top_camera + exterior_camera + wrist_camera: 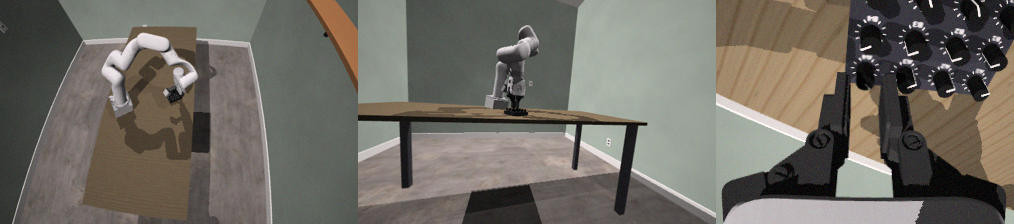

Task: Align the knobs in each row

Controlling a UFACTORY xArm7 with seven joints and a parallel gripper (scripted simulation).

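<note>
The black knob box (175, 97) (516, 113) stands on the table; its rear side faces the gripper in the wrist view. My gripper (180, 94) (515, 107) (865, 91) is open and points down at the box, with one fingertip on each side of knob A4 (865, 76); contact cannot be told. A4's line is dim in shadow. The lines of knob A3 (906, 81), knob A2 (943, 86) and knob A1 (978, 90) show at their lower right. Knob B4 (870, 39) has its line at the lower left, like knob B3 (916, 42), knob B2 (956, 49) and knob B1 (992, 54). The farther rows are cut off.
The wooden table (142, 180) (378, 109) carries the arm's base (122, 109) (496, 102). A small pale shape (166, 92) shows beside the box. The box stands near a long table edge, and arm shadows fall across the table. B-row knobs stand just beyond the fingertips.
</note>
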